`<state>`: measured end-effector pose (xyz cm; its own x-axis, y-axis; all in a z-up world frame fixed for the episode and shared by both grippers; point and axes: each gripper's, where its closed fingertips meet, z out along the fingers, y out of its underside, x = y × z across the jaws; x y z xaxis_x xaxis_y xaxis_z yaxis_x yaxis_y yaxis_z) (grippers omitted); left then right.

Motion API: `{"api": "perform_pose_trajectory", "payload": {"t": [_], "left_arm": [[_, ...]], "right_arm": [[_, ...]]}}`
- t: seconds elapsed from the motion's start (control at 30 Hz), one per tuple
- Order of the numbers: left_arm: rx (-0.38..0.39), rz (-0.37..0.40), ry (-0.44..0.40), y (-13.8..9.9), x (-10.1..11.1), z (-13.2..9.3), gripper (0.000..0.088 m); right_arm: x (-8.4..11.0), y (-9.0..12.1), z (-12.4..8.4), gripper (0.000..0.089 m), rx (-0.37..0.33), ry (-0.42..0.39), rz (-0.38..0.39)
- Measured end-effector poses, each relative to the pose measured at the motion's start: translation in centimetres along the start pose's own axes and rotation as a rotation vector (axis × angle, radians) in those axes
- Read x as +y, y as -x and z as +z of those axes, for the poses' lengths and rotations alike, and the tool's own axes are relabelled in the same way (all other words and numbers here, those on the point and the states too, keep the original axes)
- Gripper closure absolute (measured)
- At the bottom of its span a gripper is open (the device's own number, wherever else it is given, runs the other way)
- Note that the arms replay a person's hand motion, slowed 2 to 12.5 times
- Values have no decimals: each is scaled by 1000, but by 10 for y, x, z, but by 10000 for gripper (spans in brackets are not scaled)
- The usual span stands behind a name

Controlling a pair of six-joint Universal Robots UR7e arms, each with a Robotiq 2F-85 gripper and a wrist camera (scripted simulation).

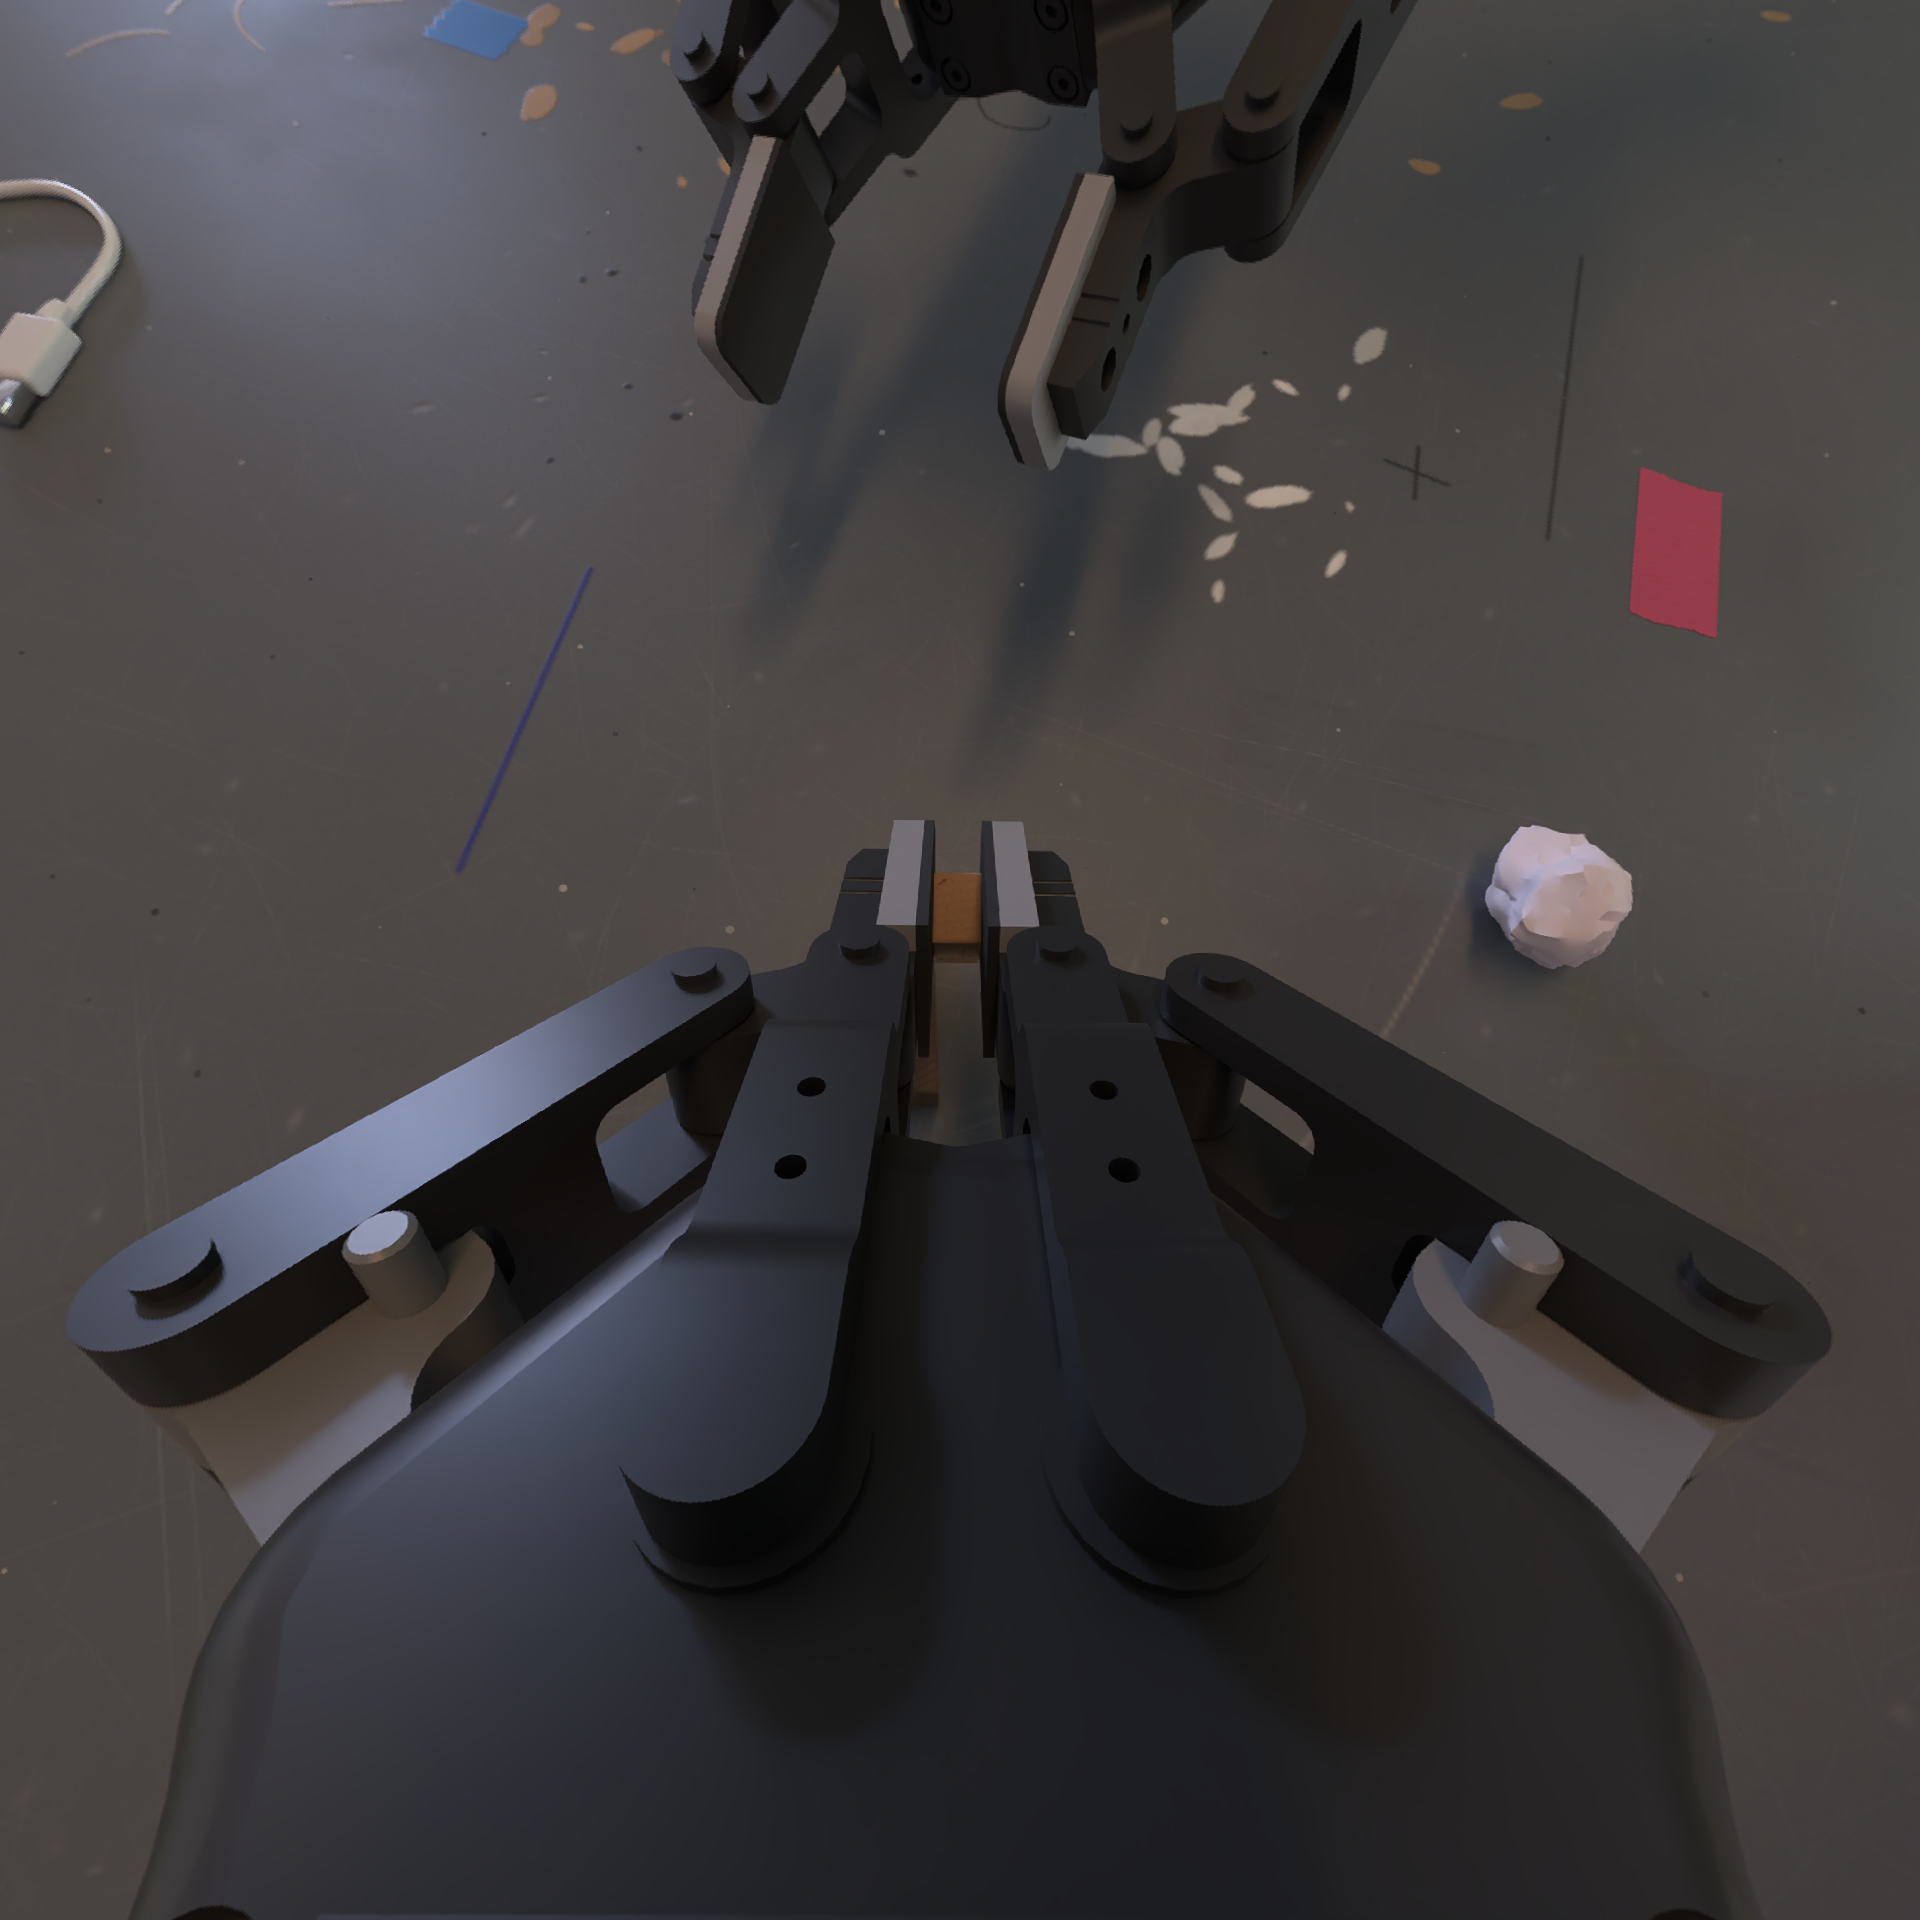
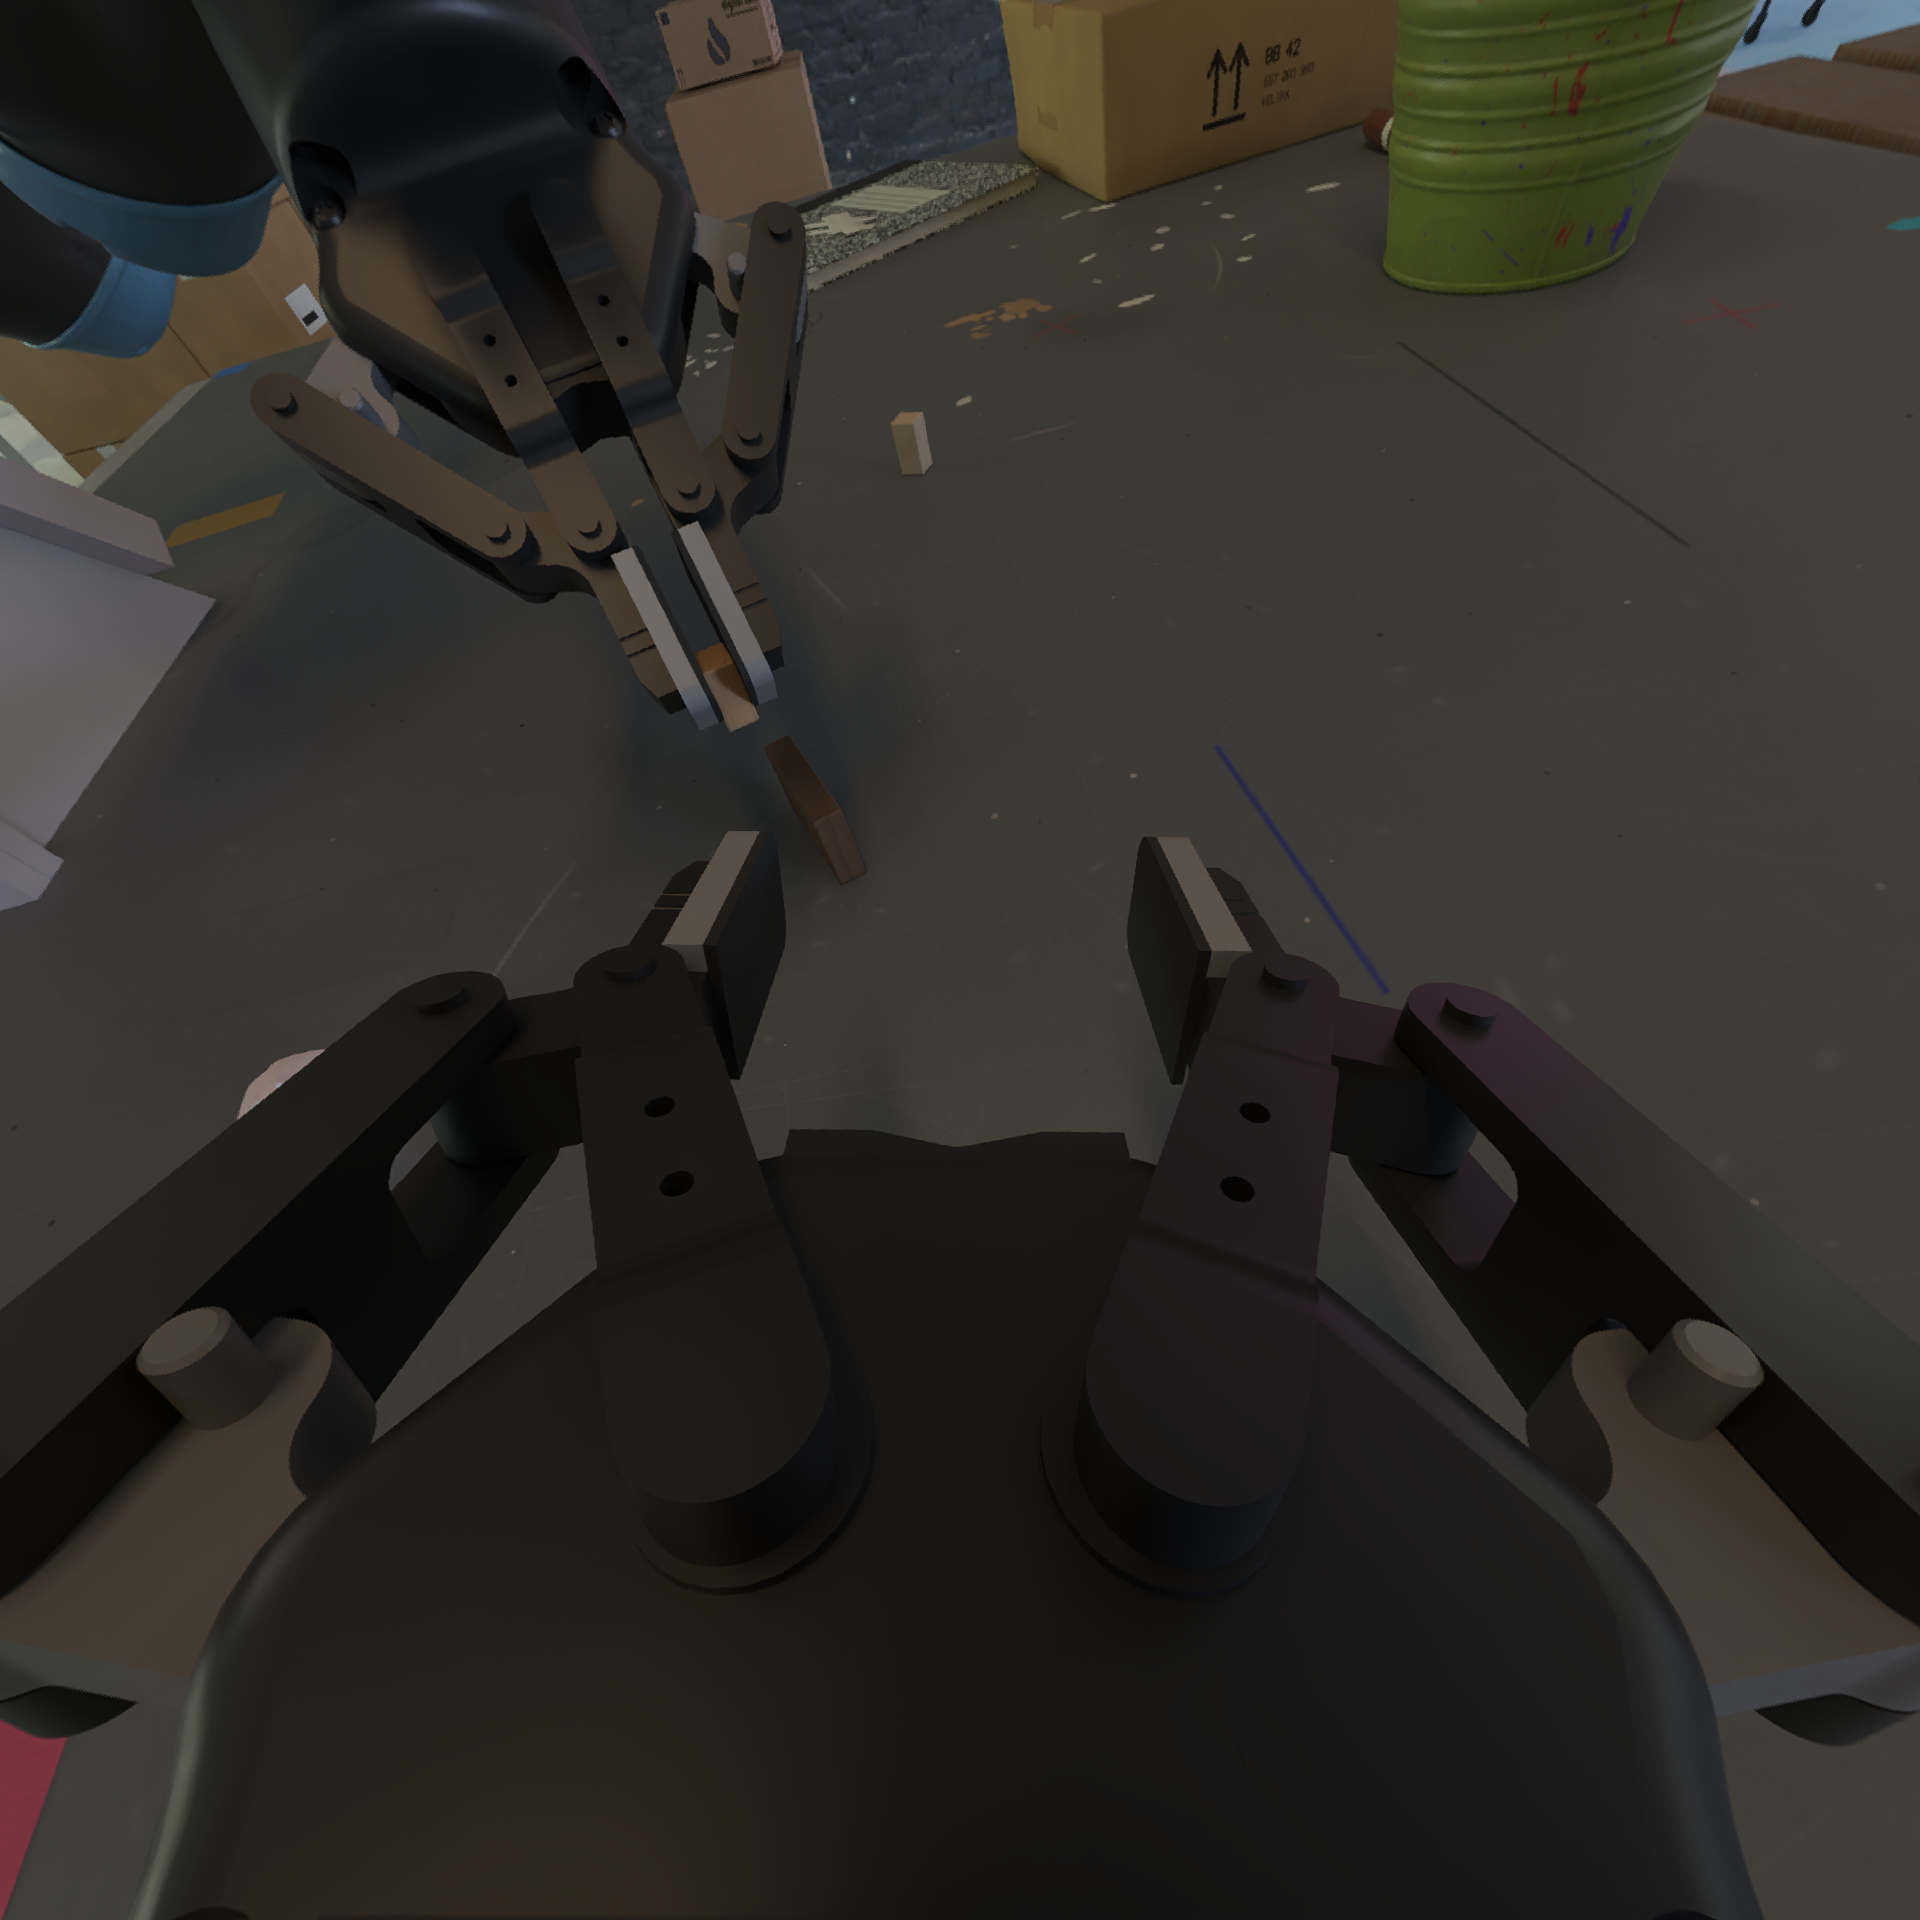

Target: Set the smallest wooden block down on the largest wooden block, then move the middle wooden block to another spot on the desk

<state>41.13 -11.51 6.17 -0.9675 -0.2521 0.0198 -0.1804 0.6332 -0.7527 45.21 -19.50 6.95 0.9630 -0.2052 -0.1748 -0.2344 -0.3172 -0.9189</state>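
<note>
My left gripper [image 1: 957, 868] is shut on a small pale wooden block [image 1: 957, 907]. In the right wrist view the left gripper [image 2: 727, 696] holds this block [image 2: 730, 694] just above the far end of a long dark-brown block [image 2: 818, 812] that lies on the desk. A pale block [image 2: 910, 443] stands upright farther back, apart from both. My right gripper [image 2: 956, 883] is open and empty, a little in front of the brown block. It also shows in the left wrist view [image 1: 894, 416], hanging above the desk.
A green bucket [image 2: 1538, 145], cardboard boxes [image 2: 1195, 94] and a notebook [image 2: 914, 208] stand at the back of the desk. A white box [image 2: 73, 665] is at the left. A crumpled paper ball [image 1: 1558, 896], red tape [image 1: 1676, 551] and a white cable [image 1: 42, 332] lie around.
</note>
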Motion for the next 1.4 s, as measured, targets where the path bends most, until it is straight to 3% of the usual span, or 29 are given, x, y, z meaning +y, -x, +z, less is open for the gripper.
{"api": "perform_pose_trajectory", "payload": {"t": [1.4], "left_arm": [[0,-43,68,7,23,15,804]], "right_arm": [[1,-2,-1,316,10,1,7]]}}
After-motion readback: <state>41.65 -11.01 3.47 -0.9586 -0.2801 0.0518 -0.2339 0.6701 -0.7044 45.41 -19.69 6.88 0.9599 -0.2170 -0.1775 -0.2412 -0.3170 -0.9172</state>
